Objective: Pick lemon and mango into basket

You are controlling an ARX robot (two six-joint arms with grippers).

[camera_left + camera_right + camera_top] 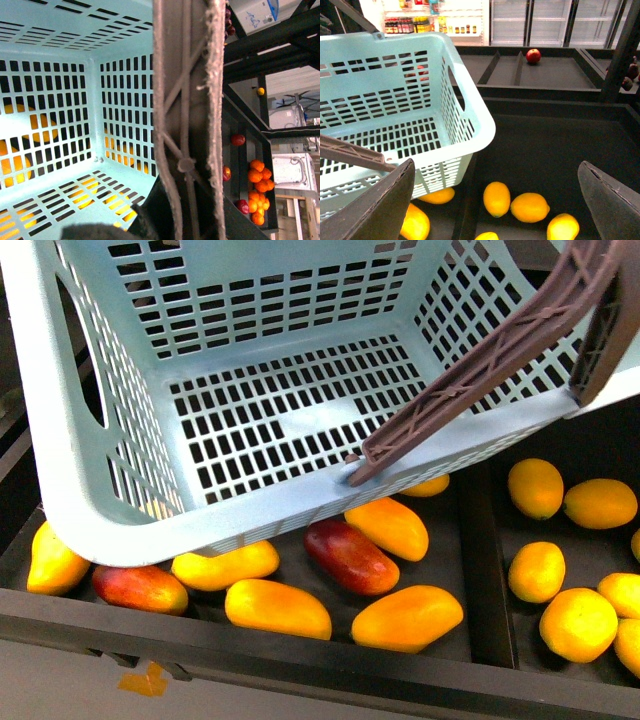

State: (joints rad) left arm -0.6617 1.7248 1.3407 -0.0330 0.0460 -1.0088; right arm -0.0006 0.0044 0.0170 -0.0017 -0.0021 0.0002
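Note:
The pale blue-green basket (90, 470) hangs tilted and empty above the fruit shelf; it also shows in the right wrist view (470, 115). My left gripper (167, 220) is shut on the basket's brownish-mauve handle (187, 125), which also shows in the front view (500, 350). Several orange-yellow mangoes lie under the basket, one being this mango (278, 608). Several lemons lie in the right compartment, one being this lemon (535, 488). My right gripper (497, 210) is open and empty above lemons (497, 198), with its fingers (385, 205) wide apart.
Dark red mangoes (350, 556) lie among the yellow ones. A black divider (485, 570) separates mangoes from lemons, and the shelf's front lip (300, 650) runs below. A red apple (533, 55) sits on a farther shelf. Tangerines (257, 190) lie beside the handle.

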